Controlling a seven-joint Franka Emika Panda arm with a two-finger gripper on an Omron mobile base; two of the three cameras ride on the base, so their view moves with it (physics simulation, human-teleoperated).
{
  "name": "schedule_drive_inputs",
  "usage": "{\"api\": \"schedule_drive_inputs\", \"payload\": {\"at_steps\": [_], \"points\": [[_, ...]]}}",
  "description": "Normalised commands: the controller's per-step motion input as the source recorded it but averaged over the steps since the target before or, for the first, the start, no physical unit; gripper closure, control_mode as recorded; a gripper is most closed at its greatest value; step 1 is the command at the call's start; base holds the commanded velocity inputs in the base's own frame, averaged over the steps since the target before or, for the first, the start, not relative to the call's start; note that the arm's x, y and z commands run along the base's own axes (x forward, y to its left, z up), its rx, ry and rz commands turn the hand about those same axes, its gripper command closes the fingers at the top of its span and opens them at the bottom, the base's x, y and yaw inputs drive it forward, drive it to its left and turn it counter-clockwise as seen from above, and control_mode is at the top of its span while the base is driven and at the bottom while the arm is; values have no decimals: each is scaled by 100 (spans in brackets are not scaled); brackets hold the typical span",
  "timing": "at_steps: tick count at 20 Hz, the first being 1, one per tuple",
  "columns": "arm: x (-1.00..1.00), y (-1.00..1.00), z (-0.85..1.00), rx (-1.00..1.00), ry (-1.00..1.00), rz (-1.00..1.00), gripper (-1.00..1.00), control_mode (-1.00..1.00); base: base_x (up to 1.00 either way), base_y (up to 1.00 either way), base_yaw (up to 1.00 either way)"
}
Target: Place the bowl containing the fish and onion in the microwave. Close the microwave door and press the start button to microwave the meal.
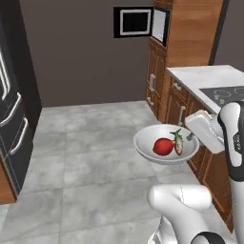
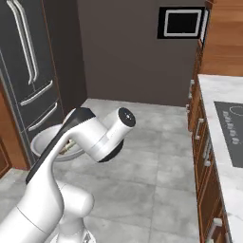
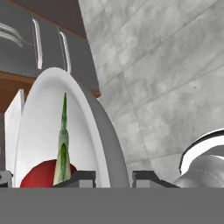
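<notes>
Carrying the meal across the kitchen: the gripper (image 3: 113, 177) pinches the rim of the bowl (image 1: 166, 143), jaws narrowed on its thin wall, one fingertip inside, one outside.

The glossy white-grey bowl hangs mid-frame over grey floor tiles, holding the round red onion (image 1: 163, 147) with the slender grey-green fish (image 1: 177, 141) touching its right side. The microwave (image 1: 135, 22), black-fronted with its door (image 1: 160, 25) swung open, sits at upper centre, well apart and higher, beside wooden cabinets (image 1: 183, 102).

Onion (image 1: 163, 147) and fish (image 1: 177, 141) lie side by side in the bowl (image 1: 145, 143), above the floor (image 1: 90, 157), left of the cabinets (image 1: 177, 106); microwave (image 1: 140, 21) far behind.
</notes>
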Motion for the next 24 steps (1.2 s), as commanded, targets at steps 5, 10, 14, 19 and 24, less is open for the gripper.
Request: {"api": "schedule_drive_inputs", "payload": {"at_steps": [5, 10, 14, 19, 24], "points": [[0, 0, 0, 0, 0, 0, 100, 100, 100, 69, -37], [0, 0, 0, 0, 0, 0, 100, 100, 100, 75, -34], [0, 0, 0, 0, 0, 0, 100, 100, 100, 70, -34], [0, 0, 0, 0, 0, 0, 100, 100, 100, 61, -37], [0, 0, 0, 0, 0, 0, 100, 100, 100, 63, -33]]}}
